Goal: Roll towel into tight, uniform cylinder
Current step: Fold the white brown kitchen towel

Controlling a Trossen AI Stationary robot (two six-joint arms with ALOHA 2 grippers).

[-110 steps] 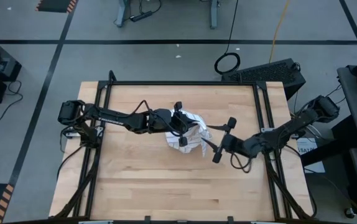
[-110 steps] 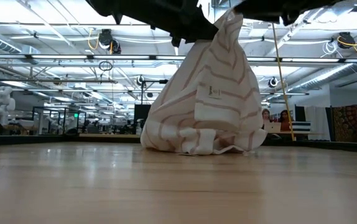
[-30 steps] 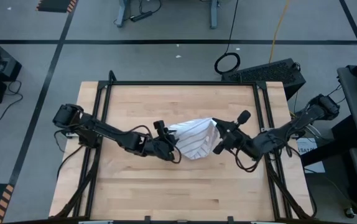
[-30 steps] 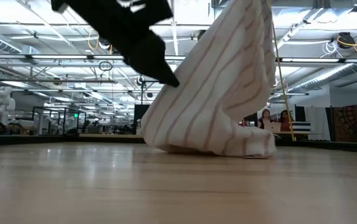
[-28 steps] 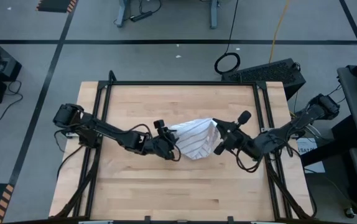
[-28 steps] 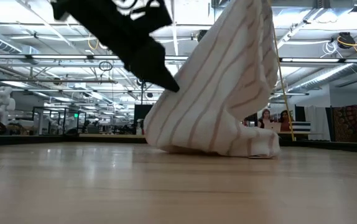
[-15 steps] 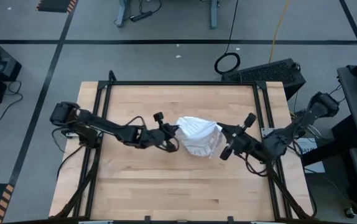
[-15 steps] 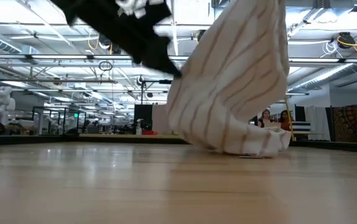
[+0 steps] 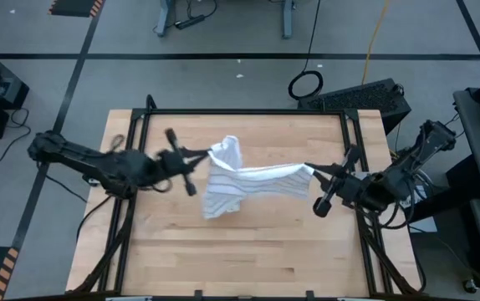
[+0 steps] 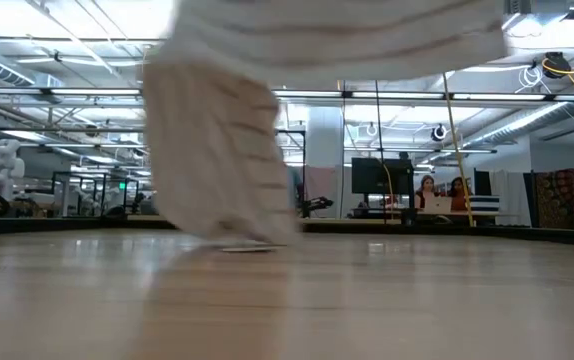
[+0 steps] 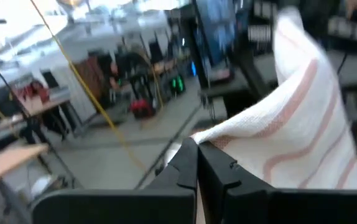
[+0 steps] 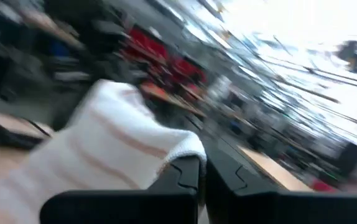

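Note:
The white pinstriped towel is stretched above the middle of the wooden table, between my two grippers. My left gripper is shut on its left upper corner. My right gripper is shut on its right corner. The towel's top edge runs nearly taut between them. In the low view a blurred flap of the towel hangs under the left hold, and its lower end reaches down to the tabletop. My left gripper pinches the towel's corner edge between its two shut fingers, coming level from the table's left side. The cloth fans away beyond the fingertips and hangs below them. My right gripper pinches the opposite corner between its two shut fingers, coming level from the table's right side. That end is lifted clear and drawn away from the left hold.
A black frame runs around the tabletop. Bare wood lies toward the near edge. Beyond the far edge, a coiled cable and a dark case sit on the floor. People sit far behind the table.
My grippers have drawn apart, the left toward the table's left and far edges, the right toward its right edge. The towel, a bunched heap standing on the table a second ago, is now spread out between them, its top edge drawn taut and one flap hanging.

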